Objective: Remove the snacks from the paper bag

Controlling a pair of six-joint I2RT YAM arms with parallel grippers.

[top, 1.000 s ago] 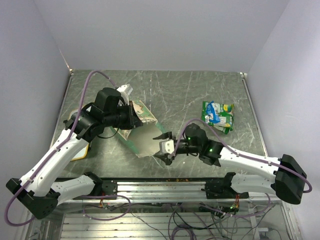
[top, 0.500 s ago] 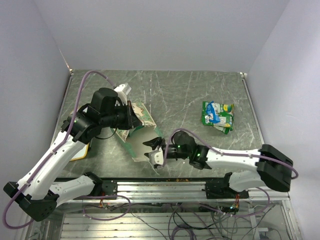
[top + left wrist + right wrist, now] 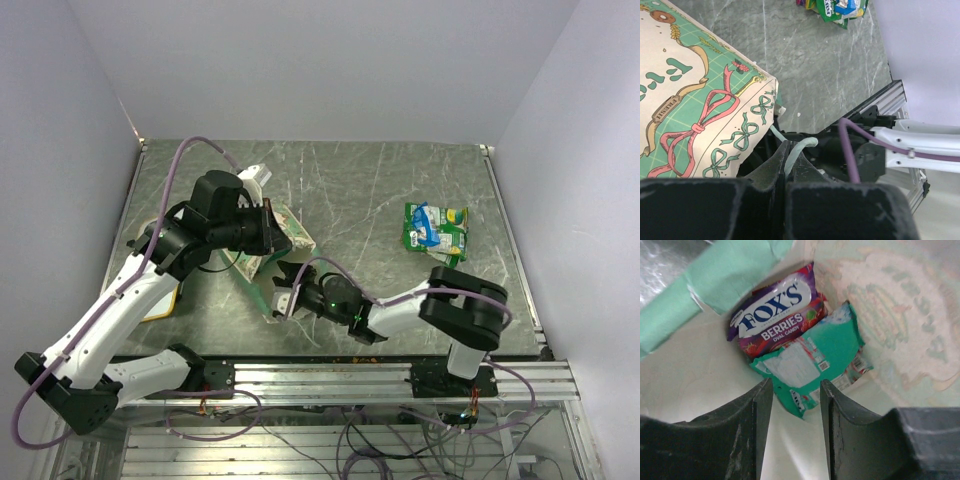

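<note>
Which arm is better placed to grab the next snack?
Right: the open right gripper is inside the green paper bag, facing the teal foil packet; the left gripper pinches the pale string handle.

The cream inside of the paper bag [image 3: 700, 370] is seen past the right end effector [image 3: 795, 390], whose two dark fingers are held apart. A magenta-purple packet [image 3: 777, 315] marked FOX'S BERRIES OVAL CANDY lies deep inside, touching a teal packet [image 3: 825, 345] whose lower corner is framed between the fingers. A green folded flap [image 3: 700, 285] is seen at upper left.

Grey marble-veined tabletop [image 3: 350, 190] between pale walls [image 3: 300, 60], aluminium rail [image 3: 330, 376] in front; yellow-framed flat board [image 3: 166, 303], half hidden, near left edge.
</note>
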